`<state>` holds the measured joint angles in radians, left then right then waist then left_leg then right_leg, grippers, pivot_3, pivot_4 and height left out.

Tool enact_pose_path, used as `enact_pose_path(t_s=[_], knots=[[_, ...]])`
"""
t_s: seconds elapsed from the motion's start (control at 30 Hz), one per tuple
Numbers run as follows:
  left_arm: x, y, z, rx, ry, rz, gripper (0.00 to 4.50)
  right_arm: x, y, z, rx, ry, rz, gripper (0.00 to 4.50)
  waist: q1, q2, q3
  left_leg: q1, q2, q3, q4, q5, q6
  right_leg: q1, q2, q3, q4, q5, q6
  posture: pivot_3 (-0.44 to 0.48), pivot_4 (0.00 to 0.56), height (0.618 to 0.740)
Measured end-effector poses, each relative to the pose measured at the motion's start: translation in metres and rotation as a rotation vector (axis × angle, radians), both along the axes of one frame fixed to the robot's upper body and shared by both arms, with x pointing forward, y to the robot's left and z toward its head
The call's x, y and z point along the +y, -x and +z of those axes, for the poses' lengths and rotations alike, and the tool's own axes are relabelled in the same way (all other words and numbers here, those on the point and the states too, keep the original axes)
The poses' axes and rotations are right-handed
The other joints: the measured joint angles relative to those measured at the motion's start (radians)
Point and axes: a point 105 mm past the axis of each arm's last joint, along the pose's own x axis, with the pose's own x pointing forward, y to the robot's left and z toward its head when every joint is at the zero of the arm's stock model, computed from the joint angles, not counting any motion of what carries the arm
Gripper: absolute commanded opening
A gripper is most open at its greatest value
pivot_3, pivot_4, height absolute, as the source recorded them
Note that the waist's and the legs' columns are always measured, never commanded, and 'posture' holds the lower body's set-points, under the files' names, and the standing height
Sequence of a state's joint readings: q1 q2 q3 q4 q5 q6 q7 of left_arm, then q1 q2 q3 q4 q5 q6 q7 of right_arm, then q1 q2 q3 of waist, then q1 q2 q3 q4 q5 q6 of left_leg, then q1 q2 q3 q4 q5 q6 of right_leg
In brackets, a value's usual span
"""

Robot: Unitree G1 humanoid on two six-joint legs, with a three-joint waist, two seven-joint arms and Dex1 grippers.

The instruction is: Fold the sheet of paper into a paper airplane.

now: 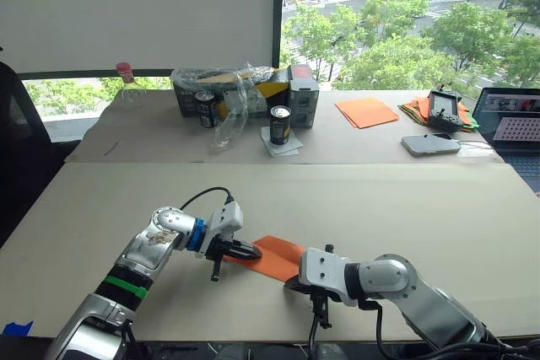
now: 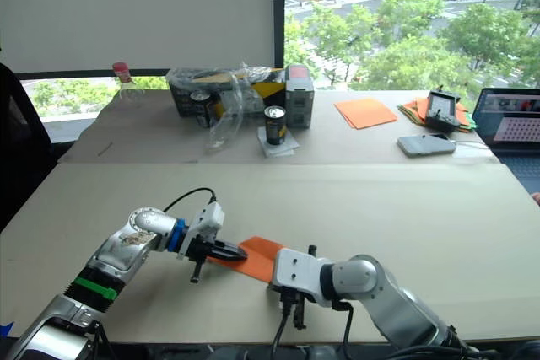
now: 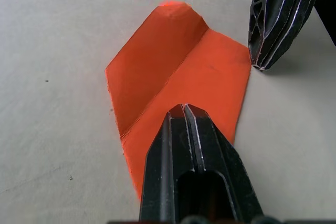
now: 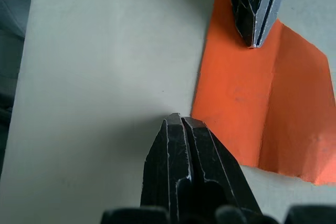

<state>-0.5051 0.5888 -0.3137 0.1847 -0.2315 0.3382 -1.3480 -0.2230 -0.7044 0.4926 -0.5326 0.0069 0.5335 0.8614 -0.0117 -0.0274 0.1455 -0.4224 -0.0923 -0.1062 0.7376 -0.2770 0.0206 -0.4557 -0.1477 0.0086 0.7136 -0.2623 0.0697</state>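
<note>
Left wrist view gives you the clearest look: your left hand (image 3: 184, 109) has its fingers pressed together, tips resting on the folded orange sheet of paper (image 3: 173, 77), which lies flat on the near counter (image 1: 405, 208). One crease runs lengthwise, with a flap folded over beside it. Your right hand (image 4: 179, 119) is also pressed together, its tips on the bare counter just beside the paper's edge, pinching nothing.

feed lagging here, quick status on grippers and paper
Left gripper shut, tip pressing on the paper. Right gripper shut, at the paper's edge. Paper part-folded, flat on the table. Nothing in the way.
</note>
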Motion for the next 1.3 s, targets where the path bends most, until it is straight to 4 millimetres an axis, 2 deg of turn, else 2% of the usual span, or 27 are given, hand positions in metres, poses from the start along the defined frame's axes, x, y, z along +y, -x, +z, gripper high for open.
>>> enact_pose_path(t_s=[0.2,0.37,0.67,0.77,0.9,1.03,1.13,1.3], knots=[[0.003,-0.001,0.001,0.003,0.003,0.020,0.00,-0.007,-0.018,0.003,-0.120,0.044,-0.020,0.01,0.002,0.000,0.000,0.000,0.000,0.000,0.000,0.000,0.000,0.000,0.000,0.000,0.000,0.000,0.000,0.000,0.150,0.670],[0.003,-0.002,0.000,-0.001,0.003,0.030,0.00,-0.015,-0.027,0.008,-0.152,0.048,-0.045,0.01,0.004,0.000,0.000,-0.001,0.000,0.000,0.000,0.000,0.000,0.000,0.000,0.000,0.000,0.000,0.000,0.000,0.150,0.670],[0.005,-0.002,-0.001,-0.015,0.010,0.056,0.00,-0.040,-0.031,0.021,0.045,-0.087,-0.169,0.01,0.002,0.000,0.000,-0.002,0.000,0.000,-0.001,0.000,0.000,-0.001,0.000,0.000,-0.001,0.000,0.000,0.000,0.150,0.670],[0.008,-0.002,-0.001,-0.034,0.023,0.093,0.00,-0.052,-0.045,0.026,0.067,-0.179,-0.258,0.01,0.000,0.000,0.000,-0.001,0.000,0.000,-0.001,0.000,0.000,-0.001,0.000,0.001,-0.001,0.000,0.000,0.000,0.150,0.670],[0.011,-0.002,0.000,-0.059,0.034,0.143,0.00,-0.050,-0.061,0.042,0.114,-0.302,-0.296,1.24,-0.004,0.000,0.000,-0.001,0.000,0.000,-0.001,0.000,0.000,-0.002,0.000,0.001,0.000,0.000,0.000,0.000,0.150,0.670],[0.013,0.000,-0.001,-0.076,0.044,0.182,0.00,-0.046,-0.071,0.041,0.207,-0.356,-0.299,2.58,-0.002,0.000,0.000,-0.001,0.000,0.000,-0.001,0.000,0.000,-0.002,0.000,0.001,-0.001,0.000,0.000,0.000,0.150,0.670],[0.013,0.001,-0.001,-0.087,0.049,0.201,0.00,-0.040,-0.072,0.031,0.342,-0.371,-0.284,2.58,-0.002,0.000,0.000,-0.001,0.000,0.000,-0.001,0.000,0.000,-0.002,0.000,0.001,-0.001,0.000,0.000,0.000,0.150,0.670],[0.013,0.002,-0.001,-0.098,0.050,0.215,0.00,-0.036,-0.070,0.015,0.465,-0.345,-0.281,2.58,-0.002,0.000,0.000,-0.001,0.000,0.000,-0.001,0.000,0.000,-0.002,0.000,0.001,-0.001,0.000,0.000,0.000,0.150,0.670]])
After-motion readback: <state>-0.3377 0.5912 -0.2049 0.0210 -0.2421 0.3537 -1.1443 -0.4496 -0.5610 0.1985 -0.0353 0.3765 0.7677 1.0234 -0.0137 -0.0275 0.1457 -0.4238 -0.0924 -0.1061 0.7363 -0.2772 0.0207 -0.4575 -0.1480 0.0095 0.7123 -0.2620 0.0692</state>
